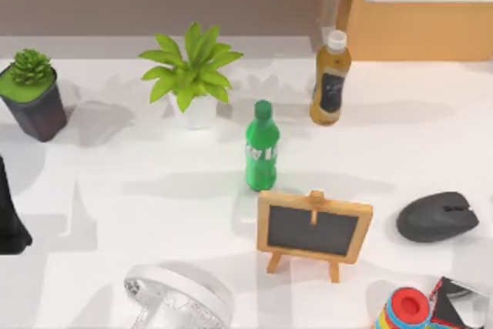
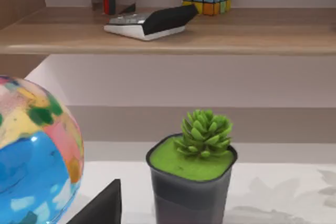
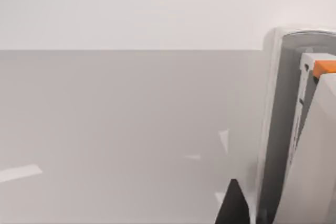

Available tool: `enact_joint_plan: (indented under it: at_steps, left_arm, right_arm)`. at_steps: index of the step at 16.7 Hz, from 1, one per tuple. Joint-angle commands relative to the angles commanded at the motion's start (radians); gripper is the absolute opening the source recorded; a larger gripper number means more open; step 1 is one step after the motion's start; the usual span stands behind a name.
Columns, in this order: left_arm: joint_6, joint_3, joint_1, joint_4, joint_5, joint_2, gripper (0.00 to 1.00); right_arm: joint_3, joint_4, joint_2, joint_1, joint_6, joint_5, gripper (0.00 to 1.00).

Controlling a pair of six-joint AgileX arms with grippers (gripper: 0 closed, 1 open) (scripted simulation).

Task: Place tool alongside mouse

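The dark grey oval mouse (image 1: 437, 216) lies on the white table (image 1: 154, 190) at the right, right of the small chalkboard (image 1: 313, 228). Which thing is the tool I cannot tell. A silver, black and red object (image 1: 464, 302) sits at the front right corner, just in front of the mouse. In the right wrist view, a grey-and-white upright thing with an orange tab (image 3: 302, 129) stands close beside a dark part of my right gripper (image 3: 231, 205). My left arm (image 1: 9, 217) is parked at the table's left edge, and a dark part of its gripper (image 2: 100, 208) shows low down.
A green bottle (image 1: 262, 146), an amber bottle (image 1: 330, 78), a leafy plant (image 1: 192, 67) and a potted succulent (image 1: 32, 92) stand across the back. At the front are a silvery round object (image 1: 181, 298) and a striped colourful object (image 1: 404, 310). A colourful ball (image 2: 31, 156) is near my left gripper.
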Motion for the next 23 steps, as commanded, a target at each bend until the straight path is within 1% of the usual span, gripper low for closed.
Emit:
enact_joint_plan:
  at_steps: [2,3,12,18,23]
  left_arm:
    - [0.000,0.000,0.000,0.000,0.000,0.000,1.00]
    - [0.000,0.000,0.000,0.000,0.000,0.000,1.00]
    - [0.000,0.000,0.000,0.000,0.000,0.000,1.00]
    - [0.000,0.000,0.000,0.000,0.000,0.000,1.00]
    - [0.000,0.000,0.000,0.000,0.000,0.000,1.00]
  right_arm:
    - [0.000,0.000,0.000,0.000,0.000,0.000,0.02]
    - [0.000,0.000,0.000,0.000,0.000,0.000,0.00]
    - [0.003,-0.004,-0.003,0.000,0.000,0.000,0.00]
    - [0.068,-0.136,-0.067,-0.001,-0.002,0.000,0.00]
    - [0.071,-0.141,-0.068,0.000,-0.001,0.000,0.00]
